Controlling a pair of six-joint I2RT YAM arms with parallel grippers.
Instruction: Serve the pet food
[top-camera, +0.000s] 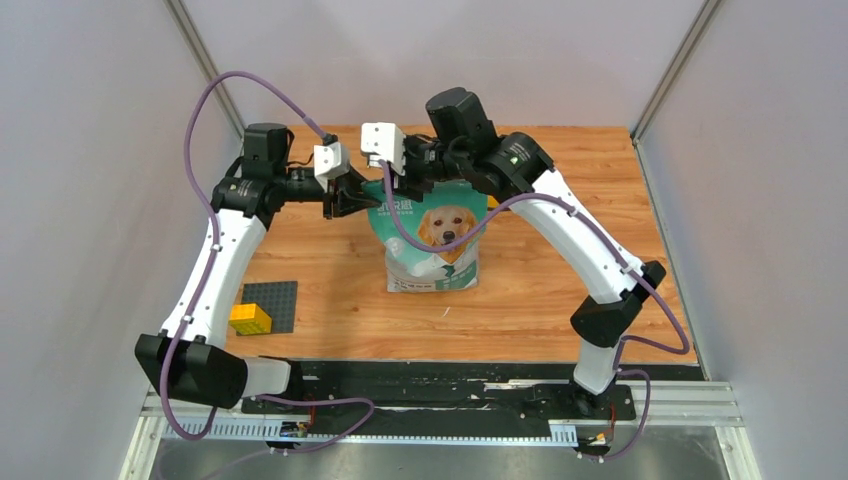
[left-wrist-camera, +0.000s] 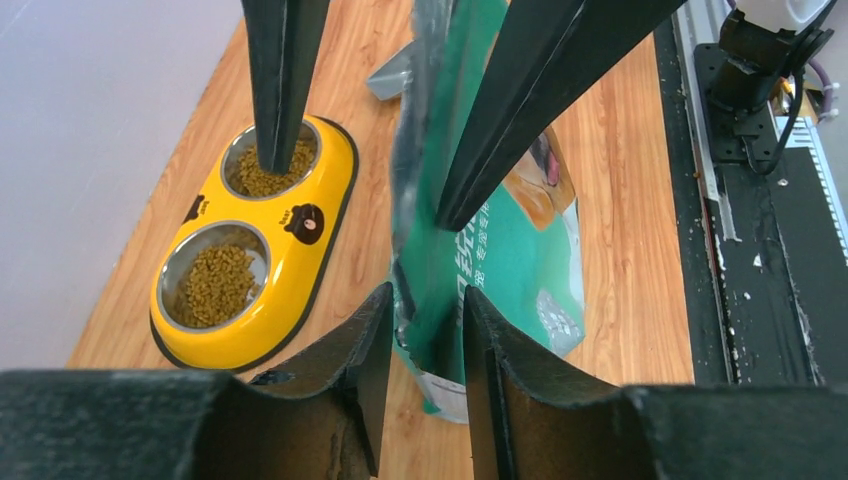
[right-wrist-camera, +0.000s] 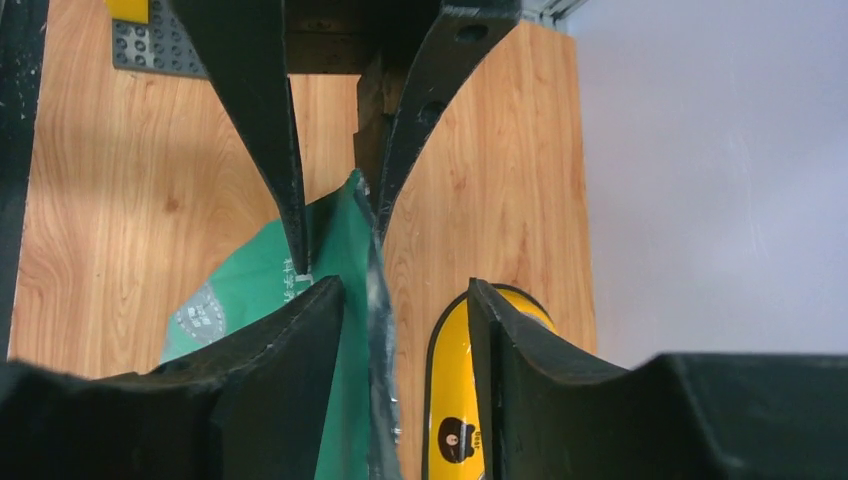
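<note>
Two hands, the left hand (left-wrist-camera: 428, 290) and the right hand (right-wrist-camera: 405, 282), straddle the top edge of the teal pouch (top-camera: 432, 250), fingers spread, neither pinching it. The pouch's contents are out of sight. Below the hands, past the pouch, a yellow feeder (left-wrist-camera: 285, 290) holds pet food (left-wrist-camera: 215, 285) in both steel bowls; the top view hides it. The pouch lettering is too small to read.

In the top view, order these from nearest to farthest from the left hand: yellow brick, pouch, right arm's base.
1. Pouch: beside the left hand, in the middle.
2. Yellow brick: front left.
3. Right arm's base: front right.
</note>
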